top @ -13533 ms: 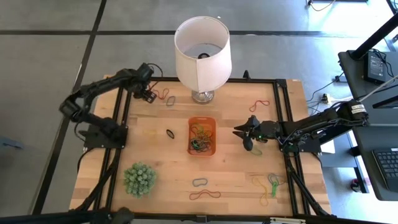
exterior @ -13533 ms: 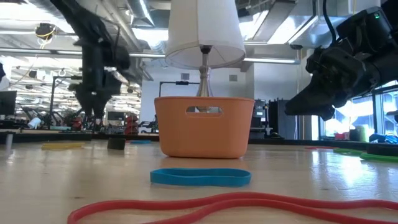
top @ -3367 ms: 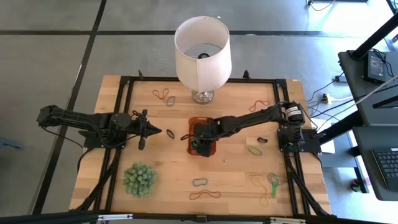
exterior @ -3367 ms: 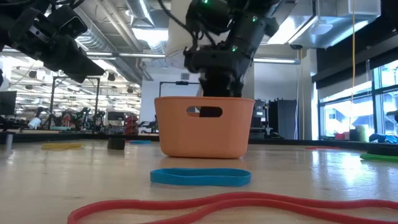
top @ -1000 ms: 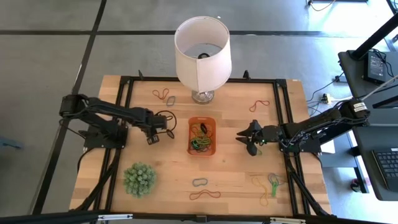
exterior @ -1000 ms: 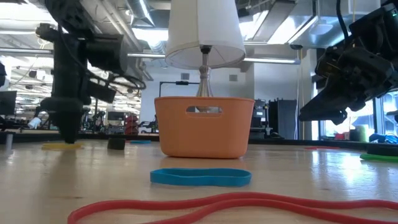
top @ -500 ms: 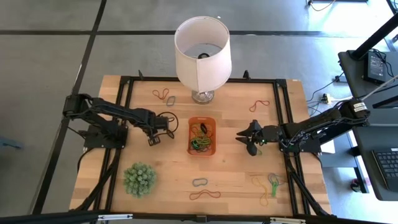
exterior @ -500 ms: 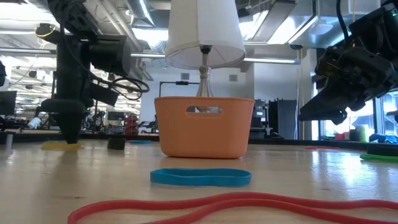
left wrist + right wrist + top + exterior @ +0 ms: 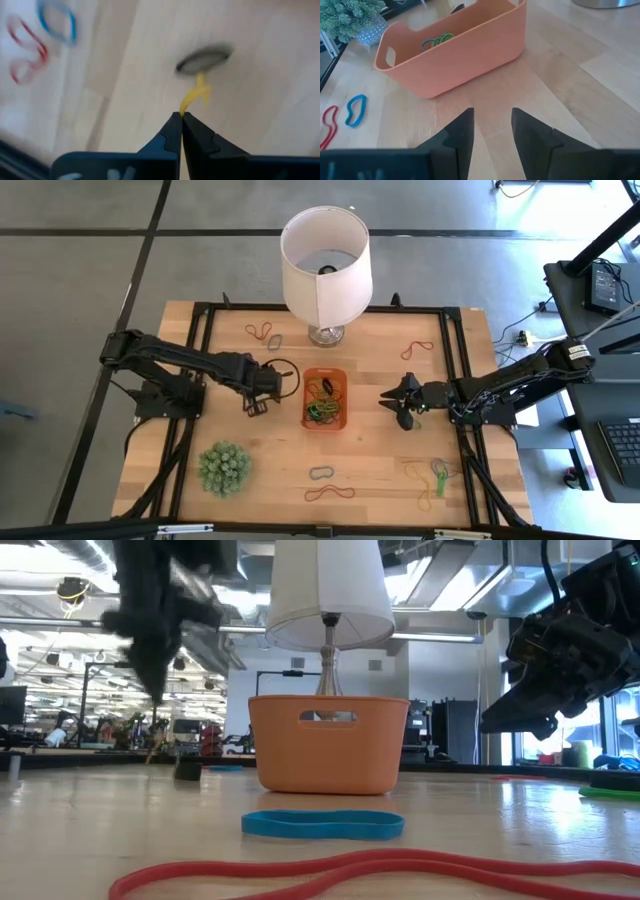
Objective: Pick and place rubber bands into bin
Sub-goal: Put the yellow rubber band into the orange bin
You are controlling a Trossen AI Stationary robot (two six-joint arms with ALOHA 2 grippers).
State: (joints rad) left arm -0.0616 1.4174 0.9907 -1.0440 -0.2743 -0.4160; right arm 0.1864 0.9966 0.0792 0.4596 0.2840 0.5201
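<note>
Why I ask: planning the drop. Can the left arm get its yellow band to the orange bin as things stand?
Probably yes. The left gripper, shut on the yellow band, sits just beside the bin, with a dark oval band on the table between them.

Both arms matte black, jointed segments, exposed black cable loops. Left gripper (image 9: 181,122) and right gripper (image 9: 492,127): dark tapered fingers.

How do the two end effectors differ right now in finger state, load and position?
The left end effector is shut, pinching a yellow rubber band; the right end effector is open and empty. The left one sits just left of the orange bin; the right one waits farther off on the bin's right. Only the right one is aimed toward the bin.
</note>
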